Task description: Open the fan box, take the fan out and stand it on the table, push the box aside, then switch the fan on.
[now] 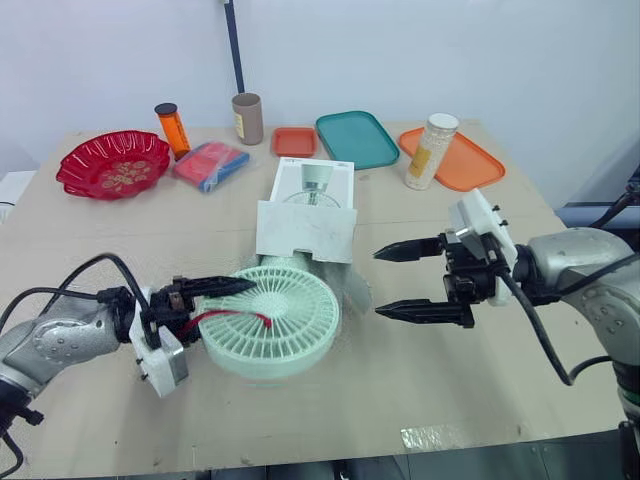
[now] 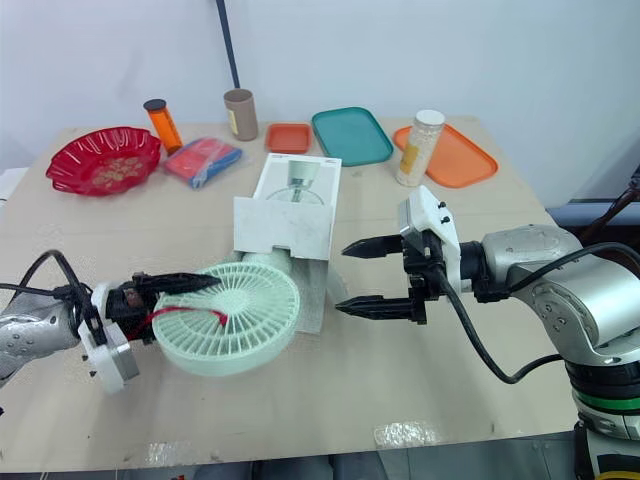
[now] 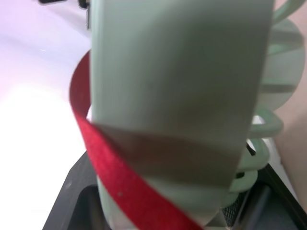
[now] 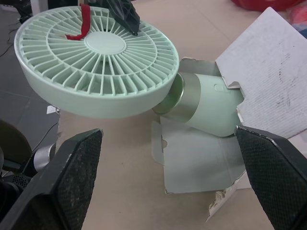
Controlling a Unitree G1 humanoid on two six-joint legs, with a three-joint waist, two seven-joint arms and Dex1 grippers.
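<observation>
Matt plastic fan (image 1: 268,322); box (image 1: 305,230) smooth white cardbd

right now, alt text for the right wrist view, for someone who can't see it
A pale green fan sits partly out of its opened white box, the left gripper clamped on its grille. The right gripper hangs open in front of it.

The left arm (image 1: 60,340) reaches in low from the robot's left, its forearm nearly level and pointing toward the middle. The left gripper (image 1: 228,296) is clamped on the rim of the fan (image 1: 285,325), with one black finger across the top of the grille and the other hidden beneath. The right arm (image 1: 580,262) comes in level from the right, and the right gripper (image 1: 378,283) points to the robot's left. Its fingers (image 4: 79,177) stand one above the other, spread wide, holding nothing.
</observation>
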